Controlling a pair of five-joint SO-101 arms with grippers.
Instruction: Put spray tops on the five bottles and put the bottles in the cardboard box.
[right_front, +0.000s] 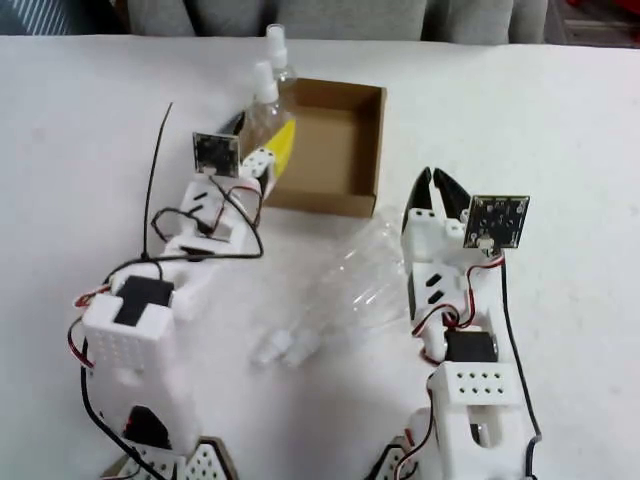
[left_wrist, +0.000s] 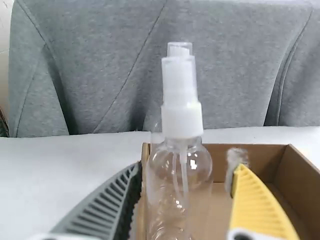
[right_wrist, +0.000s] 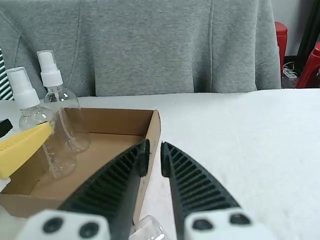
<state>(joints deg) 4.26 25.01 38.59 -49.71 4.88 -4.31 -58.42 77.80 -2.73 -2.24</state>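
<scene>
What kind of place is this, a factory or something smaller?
Probably a small indoor workspace or lab, not a factory: a white-covered table, a grey upholstered seat behind it, and two white arms with loose wires.

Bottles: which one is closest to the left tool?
The upright bottle at the left tool; the other upright one stands farther back, the rest lie on the table.
</scene>
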